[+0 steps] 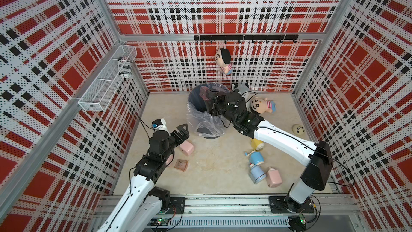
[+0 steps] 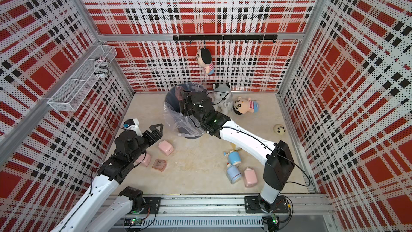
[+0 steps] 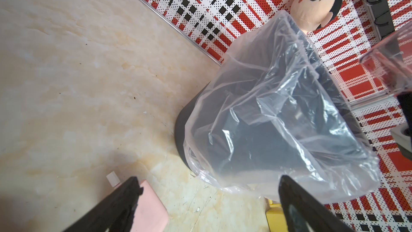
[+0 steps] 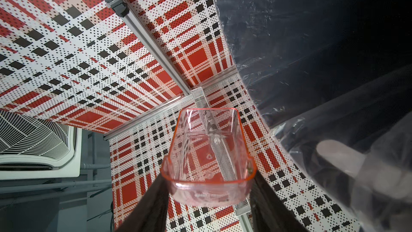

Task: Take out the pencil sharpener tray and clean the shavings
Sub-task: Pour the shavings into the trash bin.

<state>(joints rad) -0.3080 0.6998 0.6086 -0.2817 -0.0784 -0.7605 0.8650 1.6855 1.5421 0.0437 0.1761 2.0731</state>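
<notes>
Bin (image 1: 195,102) and clear liner stand at the back of the table, and the right arm reaches across the rim, most likely so that whatever falls from the sharpener tray (image 4: 207,152) lands inside. The right gripper (image 4: 209,197) pinches that tray by its two long sides, which leaves the open face free; with the wrist camera looking up past it at the wall, the tray seems tipped for emptying. The left gripper (image 1: 184,133) hovers well above the table with its jaws spread wide and nothing between them, beside a pink sharpener (image 1: 186,148), perhaps ready to steady it. A second tray (image 1: 181,165) lies flat on the table near that sharpener.

In both top views the right wrist covers the fingers, and only a pinkish corner of the tray shows over the bin. The bin's inside is too dark to show shavings. The held tray looks almost clear; a small speck sits at one corner, but I cannot tell what it is. Which sharpener this tray came from is not evident.
</notes>
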